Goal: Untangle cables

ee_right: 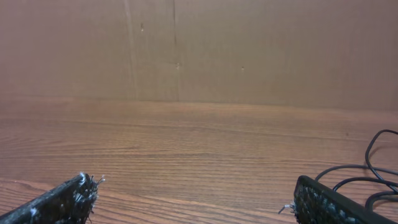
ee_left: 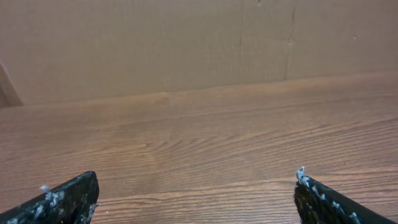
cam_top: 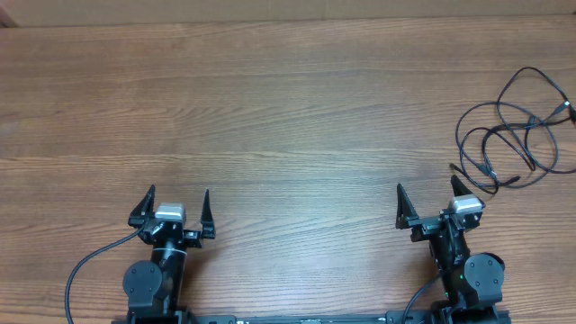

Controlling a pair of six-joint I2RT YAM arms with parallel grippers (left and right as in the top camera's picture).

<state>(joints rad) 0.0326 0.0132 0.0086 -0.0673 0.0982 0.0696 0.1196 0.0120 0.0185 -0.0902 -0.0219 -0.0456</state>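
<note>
The cables (cam_top: 517,132) are lying in a loose tangle of thin black loops at the far right of the overhead frame, about mid-height, with one strand running toward the right edge. In the right wrist view their nearest loops are showing in the lower right corner, just beyond that claw's right finger. Both claws are sitting along the bottom of the overhead frame. The left claw (cam_top: 177,193) is at lower left, well apart from the cords, and the right claw (cam_top: 427,185) is at lower right, near them. Each is gaping as wide as it goes and gripping nothing, and bare worktop (cam_top: 288,108) is showing between the fingers in both wrist views.

Nothing is being untangled yet, so the risks are lying in the first reach. The cords are thin and resting flat on the wood, so a descending claw could be scraping the worktop or closing on air. Pinching where several strands are crossing could be drawing a loop tighter instead of freeing it. From overhead the crossings are too fine to read, so they may be merely overlapping rather than knotted. A sideways nudge could be pushing the bundle toward the right edge, and the left arm, reaching across, would be crowding the right one.
</note>
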